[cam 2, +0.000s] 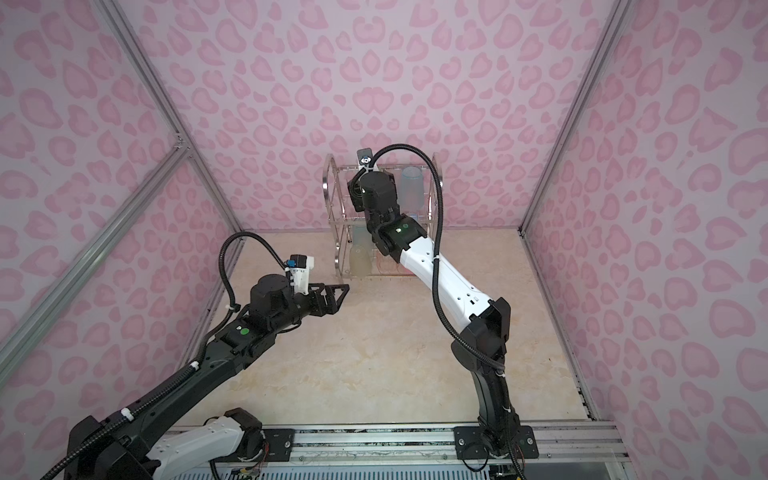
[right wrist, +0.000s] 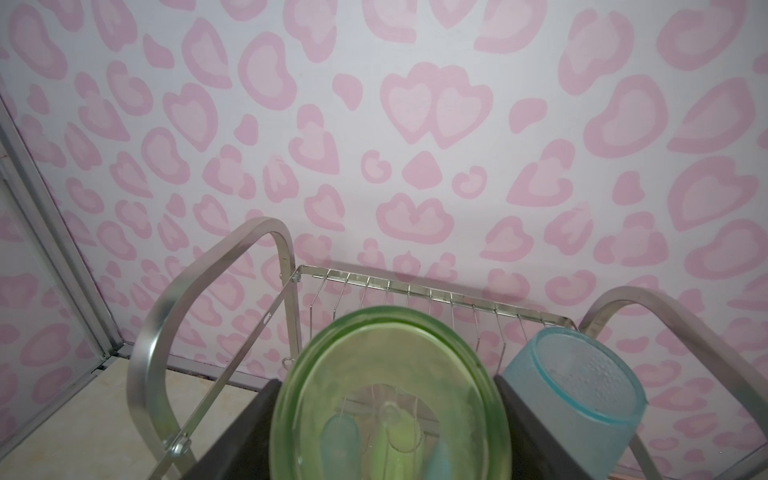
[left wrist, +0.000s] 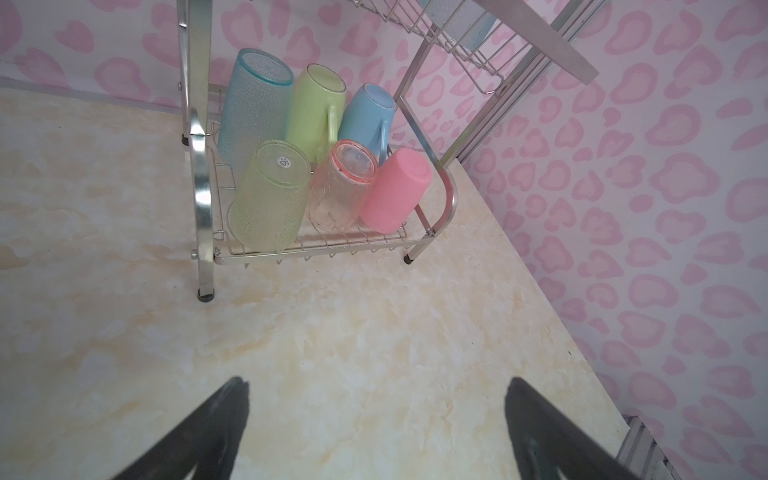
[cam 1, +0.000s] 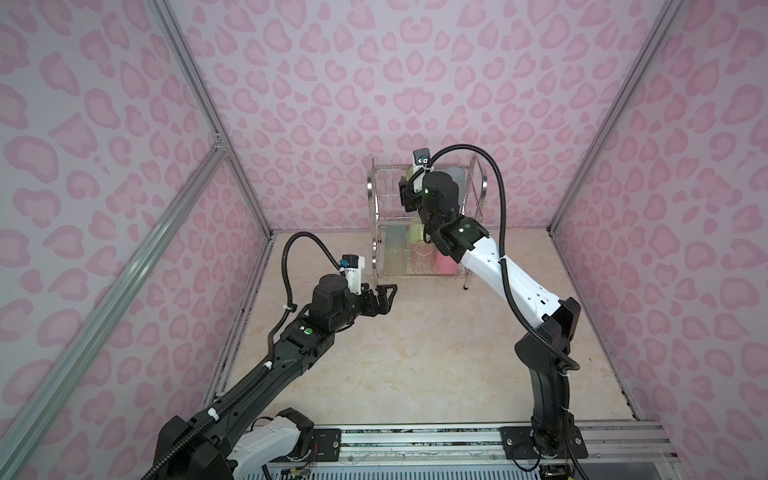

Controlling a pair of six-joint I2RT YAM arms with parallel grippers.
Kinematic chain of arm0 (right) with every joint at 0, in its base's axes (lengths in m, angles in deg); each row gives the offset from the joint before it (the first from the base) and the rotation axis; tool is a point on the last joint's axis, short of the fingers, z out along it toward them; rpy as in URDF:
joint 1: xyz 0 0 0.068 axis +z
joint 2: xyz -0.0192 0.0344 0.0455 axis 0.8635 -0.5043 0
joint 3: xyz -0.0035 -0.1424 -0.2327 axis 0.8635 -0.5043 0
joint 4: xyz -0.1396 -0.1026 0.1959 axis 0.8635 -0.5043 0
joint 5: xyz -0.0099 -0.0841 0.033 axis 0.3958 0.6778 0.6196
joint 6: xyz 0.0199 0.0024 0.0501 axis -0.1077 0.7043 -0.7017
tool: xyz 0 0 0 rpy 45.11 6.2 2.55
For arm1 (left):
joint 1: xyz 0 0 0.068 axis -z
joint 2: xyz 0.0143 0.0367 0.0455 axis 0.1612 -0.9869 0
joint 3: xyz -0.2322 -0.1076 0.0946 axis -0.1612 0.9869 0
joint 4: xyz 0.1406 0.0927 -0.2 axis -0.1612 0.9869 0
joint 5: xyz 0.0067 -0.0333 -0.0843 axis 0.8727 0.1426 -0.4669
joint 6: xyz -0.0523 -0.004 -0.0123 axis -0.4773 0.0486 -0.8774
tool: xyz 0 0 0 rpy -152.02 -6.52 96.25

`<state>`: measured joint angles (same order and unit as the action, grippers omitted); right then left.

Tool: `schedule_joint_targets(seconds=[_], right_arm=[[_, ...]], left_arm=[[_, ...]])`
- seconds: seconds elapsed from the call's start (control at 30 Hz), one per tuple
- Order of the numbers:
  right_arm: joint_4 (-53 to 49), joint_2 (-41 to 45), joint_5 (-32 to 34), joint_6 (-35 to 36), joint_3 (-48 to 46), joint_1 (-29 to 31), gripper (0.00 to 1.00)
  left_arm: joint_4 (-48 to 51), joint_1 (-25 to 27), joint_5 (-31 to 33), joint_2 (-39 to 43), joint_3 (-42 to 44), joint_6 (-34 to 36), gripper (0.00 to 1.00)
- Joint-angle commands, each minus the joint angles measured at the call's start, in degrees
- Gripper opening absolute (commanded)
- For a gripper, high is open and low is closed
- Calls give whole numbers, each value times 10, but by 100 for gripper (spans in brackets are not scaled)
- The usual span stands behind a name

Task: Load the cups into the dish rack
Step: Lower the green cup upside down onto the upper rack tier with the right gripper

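The dish rack (cam 1: 376, 195) (cam 2: 328, 187) stands at the back of the table. On its lower tier (left wrist: 316, 249) six cups stand bottom up: a pale blue tumbler (left wrist: 253, 104), a green mug (left wrist: 316, 108), a blue mug (left wrist: 368, 116), a yellow-green tumbler (left wrist: 270, 199), an orange-pink tumbler (left wrist: 340, 183) and a pink tumbler (left wrist: 395, 189). My right gripper (right wrist: 386, 386) is shut on another yellow-green tumbler (right wrist: 386, 332) (cam 1: 411, 171) over the upper tier, beside a pale blue tumbler (right wrist: 577, 395) (cam 2: 411, 187). My left gripper (left wrist: 376, 380) (cam 1: 384, 297) hangs open and empty above the table, left of the rack's front.
Pink-patterned walls close in the marble table (cam 1: 415, 353) on three sides, with aluminium posts (cam 1: 232, 166) at the corners. The rack's arched side frames (right wrist: 158, 316) rise on both sides of the held tumbler. A metal rail (cam 1: 415, 440) runs along the front edge.
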<state>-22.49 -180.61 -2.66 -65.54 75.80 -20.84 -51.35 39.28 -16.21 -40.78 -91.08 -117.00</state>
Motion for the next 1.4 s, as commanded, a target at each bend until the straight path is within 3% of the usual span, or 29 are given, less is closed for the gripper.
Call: schedule_joint_targets(seconds=[0.0, 0.47, 1.13, 1.37], right_arm=[[-3, -26, 5, -2, 26, -3, 59], [-50, -122, -9, -35, 142, -30, 59], [-61, -160, -33, -62, 148, -54, 60], [-57, -161, -35, -60, 148, -54, 70]], left_arm=[[-9, 0, -1, -3, -9, 8, 98], [-3, 0, 1, 3, -6, 10, 98], [-8, 0, -3, -8, -3, 4, 98], [-9, 0, -1, -10, -5, 4, 98]])
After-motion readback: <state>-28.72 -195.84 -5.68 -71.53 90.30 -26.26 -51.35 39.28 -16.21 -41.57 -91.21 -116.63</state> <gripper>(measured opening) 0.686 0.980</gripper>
